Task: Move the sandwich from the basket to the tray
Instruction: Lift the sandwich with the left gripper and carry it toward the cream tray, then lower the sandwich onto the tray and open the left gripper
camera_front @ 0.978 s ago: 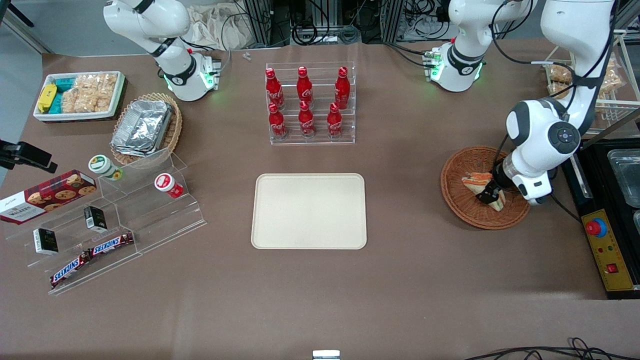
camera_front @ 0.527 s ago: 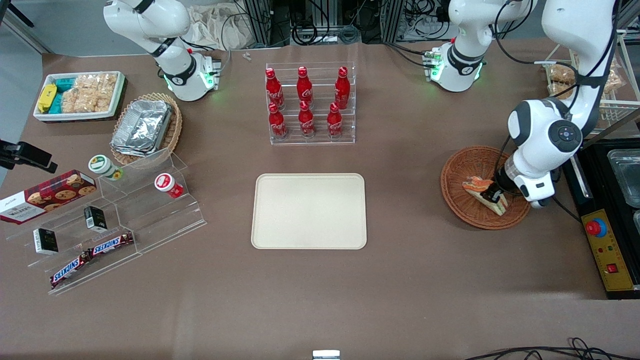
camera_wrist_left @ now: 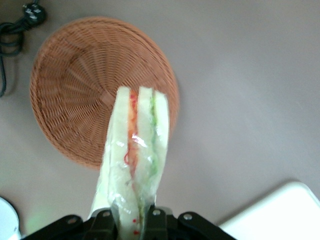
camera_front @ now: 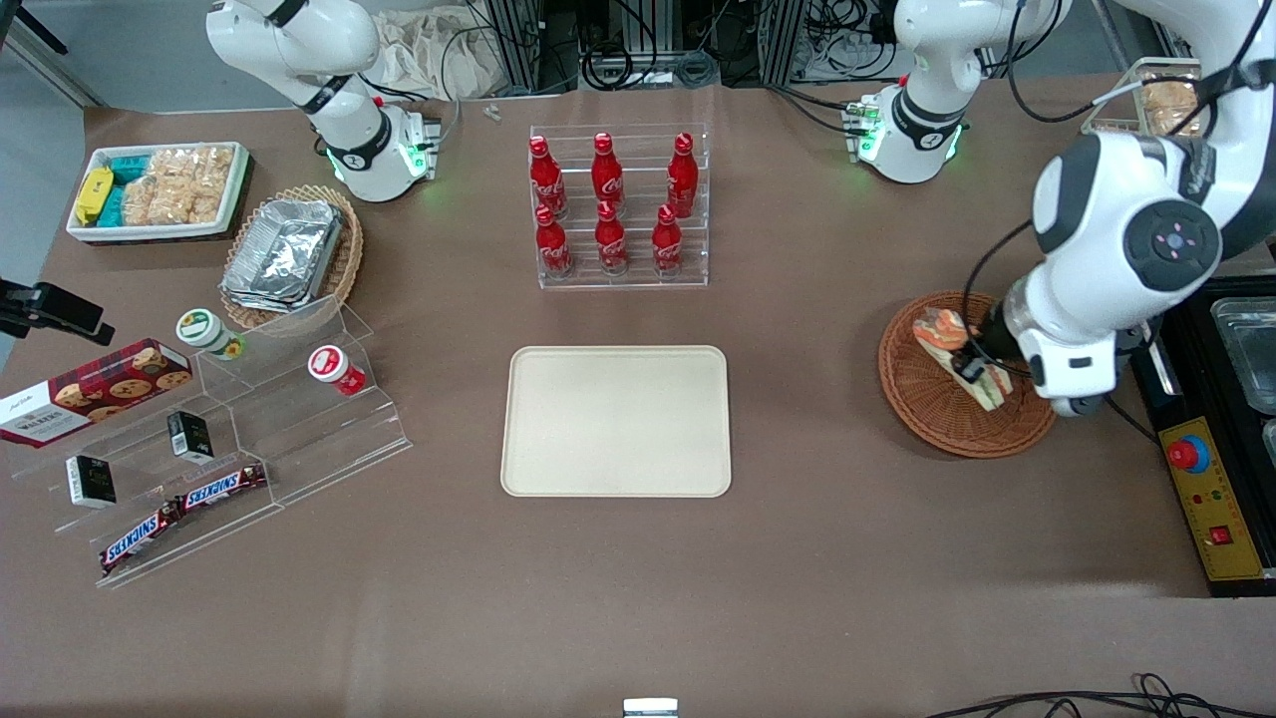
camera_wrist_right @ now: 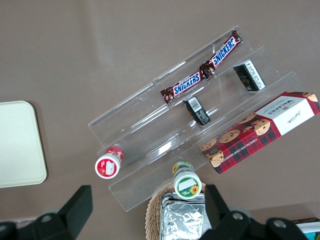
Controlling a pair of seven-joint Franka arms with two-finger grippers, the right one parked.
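Note:
My gripper (camera_front: 969, 371) (camera_wrist_left: 134, 220) is shut on the sandwich (camera_front: 957, 354) (camera_wrist_left: 136, 155), a wrapped wedge of pale bread with orange and green layers. It hangs in the air above the round reddish-brown woven basket (camera_front: 932, 399) (camera_wrist_left: 75, 85), which holds nothing else that I can see. The cream-beige tray (camera_front: 616, 420) (camera_wrist_left: 285, 210) lies flat on the table toward the parked arm's end, well apart from the basket.
An acrylic rack of red cola bottles (camera_front: 610, 204) stands farther from the front camera than the tray. A yellow control box with a red button (camera_front: 1201, 479) sits beside the basket. A tiered acrylic snack shelf (camera_front: 214, 439) and a foil-container basket (camera_front: 289, 254) lie toward the parked arm's end.
The gripper has risen out of the basket with the sandwich held in it. The wrist has lifted and come closer to the front camera.

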